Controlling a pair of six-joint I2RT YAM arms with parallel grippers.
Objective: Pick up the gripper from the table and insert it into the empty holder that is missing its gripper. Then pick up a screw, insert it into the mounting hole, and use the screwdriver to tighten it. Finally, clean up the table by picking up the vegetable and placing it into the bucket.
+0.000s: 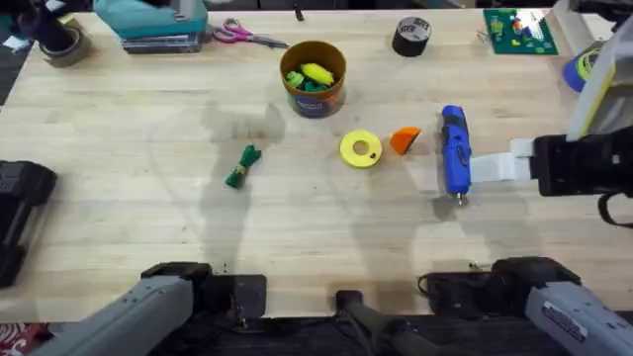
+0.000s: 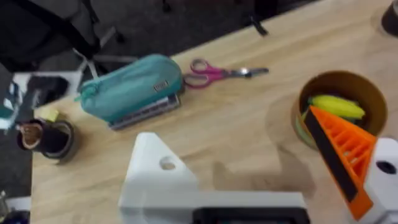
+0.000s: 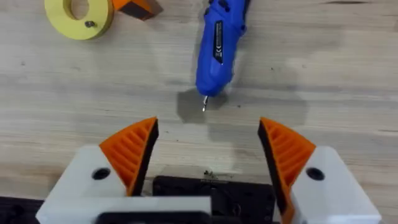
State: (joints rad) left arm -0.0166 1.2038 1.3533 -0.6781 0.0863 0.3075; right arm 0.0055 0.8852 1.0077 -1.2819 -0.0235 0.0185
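The orange ribbed gripper (image 1: 405, 139) lies on the table beside a yellow disc (image 1: 361, 148). To the right of them lies the blue screwdriver (image 1: 454, 150), tip toward the near edge. My right gripper (image 1: 478, 170) is held back above the near edge. In the right wrist view this gripper (image 3: 208, 134) is open and empty, with the screwdriver (image 3: 217, 43) just ahead of it. The green vegetable (image 1: 242, 166) lies left of centre. The brown bucket (image 1: 314, 77) holds yellow and green toys. My left gripper (image 2: 230, 130) is open; one finger is a bare white holder (image 2: 155, 174), the other carries an orange pad (image 2: 339, 162).
A teal pouch (image 1: 153, 25), pink scissors (image 1: 247, 37) and a black tape roll (image 1: 411, 37) line the far edge. A green board (image 1: 516, 30) sits at the far right. A black block (image 1: 20, 218) stands at the left edge. A small dark piece rests on the yellow disc (image 3: 78, 15).
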